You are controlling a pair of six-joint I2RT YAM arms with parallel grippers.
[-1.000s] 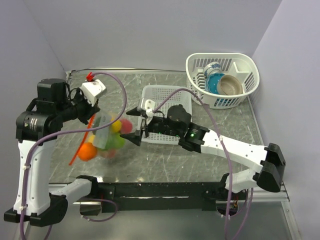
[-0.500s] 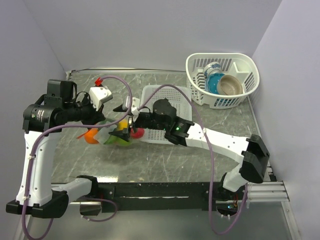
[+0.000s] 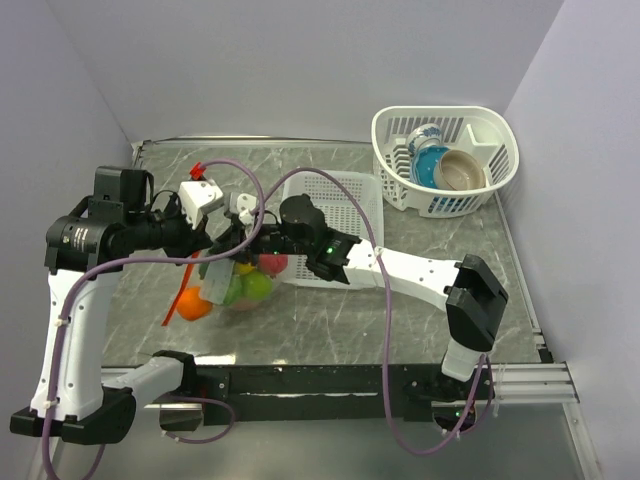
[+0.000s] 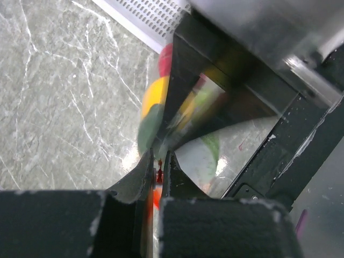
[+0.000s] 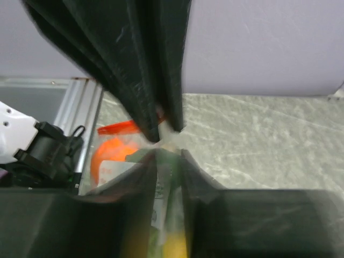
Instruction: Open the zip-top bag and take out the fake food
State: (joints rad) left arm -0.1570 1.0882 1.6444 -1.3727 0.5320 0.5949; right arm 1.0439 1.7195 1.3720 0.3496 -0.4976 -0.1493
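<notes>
At the far right of the counter point(image 3: 400, 320) a deep white basket point(image 3: 500, 140) holds blue and tan dishes point(image 3: 445, 168). A flat slotted tray point(image 3: 345, 195) lies at the centre, partly covered by the right arm. Just left of the tray, the zip-top bag point(image 3: 228, 285) hangs below both grippers, bulging with the fake food point(image 3: 255, 288). The left gripper point(image 4: 156, 161) is pressed together on the orange-red zip strip point(image 4: 156, 185). The right gripper point(image 5: 167, 161) pinches the plastic beside it, and each arm blocks the other's wrist view.
</notes>
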